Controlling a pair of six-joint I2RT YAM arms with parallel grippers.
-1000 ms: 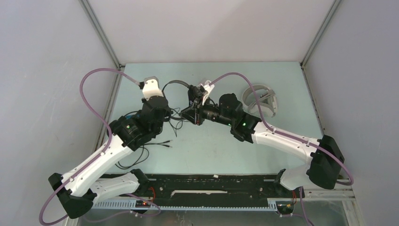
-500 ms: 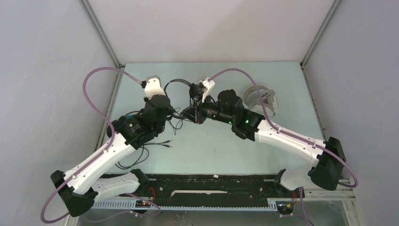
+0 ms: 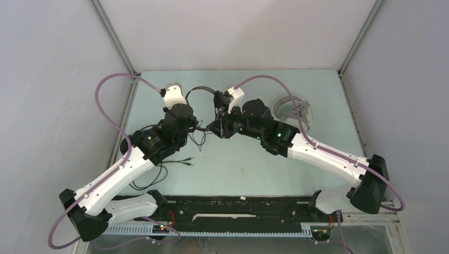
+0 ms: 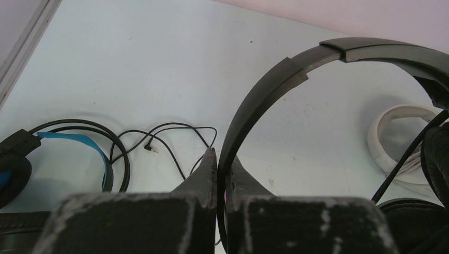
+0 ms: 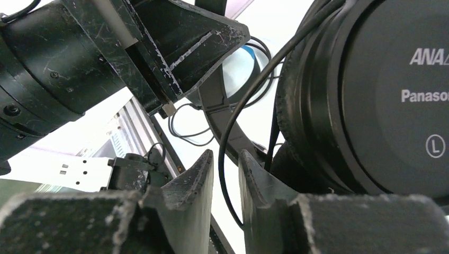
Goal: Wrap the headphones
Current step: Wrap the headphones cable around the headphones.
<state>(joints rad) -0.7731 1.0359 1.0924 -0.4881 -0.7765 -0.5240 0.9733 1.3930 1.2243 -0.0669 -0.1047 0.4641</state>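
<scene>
So my left hand (image 4: 221, 165) is clamped shut on the headband of the slim black headset (image 4: 265, 90). There's a finger on each side of the band, and the band arches up and over to the right of the left wrist view. In the overhead view this all sits in the upper middle of the frame, with the band curving between my two wrists.

My right hand (image 5: 226, 174) is pushed in close to the same headset from the other side. Its fingers are only a narrow gap apart, and the headset's thin black cable (image 5: 249, 95) drops down through that gap. The gap looks a bit wider than the cable, and I can't tell if either finger is actually touching it. The ear cup (image 5: 392, 95) fills the right side of the right wrist view, with white lettering and a circled L on it.

The other two are down on the table (image 4: 159, 58). The black headset with the blue lining (image 4: 79, 140) is at the left edge of the left wrist view. A loose cable (image 4: 174, 132) is curled just beside it, plug end lying free. The white headset (image 3: 294, 108) is at the upper right of the table in the overhead view, just beyond my right arm and apart from both hands.
</scene>
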